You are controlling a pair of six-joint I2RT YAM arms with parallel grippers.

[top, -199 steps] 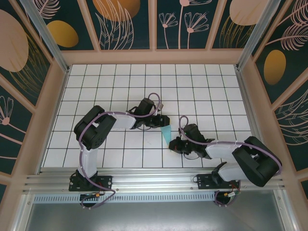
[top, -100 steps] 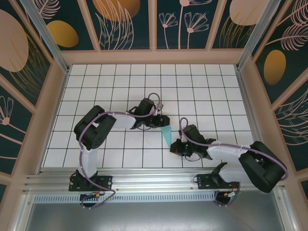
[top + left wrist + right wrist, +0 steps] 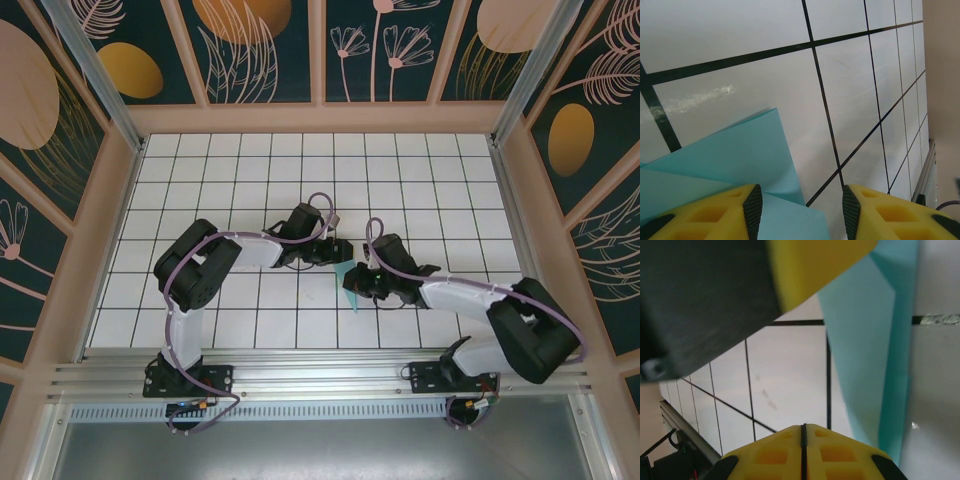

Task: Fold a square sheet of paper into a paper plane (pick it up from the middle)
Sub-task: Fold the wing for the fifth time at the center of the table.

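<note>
Paper (image 3: 345, 270), light cyan and folded into layered flaps, lies flat near the middle of the white gridded worktop (image 3: 200, 180), narrowing to a tip towards the near edge. From above, much of it is hidden under the two claws that meet over it. The left claw (image 3: 338, 250) sits on its far end; in its wrist view the yellow fingers (image 3: 700, 220) stand apart with the paper (image 3: 740, 155) spread below and between them, gripping nothing. The right claw (image 3: 353, 283) covers the paper's right side; in its own view this claw (image 3: 802, 445) has its pads pressed together, and the paper (image 3: 865, 365) runs just beside them. Whether an edge is pinched cannot be told. The left claw's black body and yellow finger (image 3: 815, 265) block the upper part of that view. Purple cable (image 3: 320, 205) loops over the left arm. A metal rail (image 3: 300, 375) carries both bases, and dark flower-patterned panels (image 3: 260, 40) in peach frames wall in the worktop
</note>
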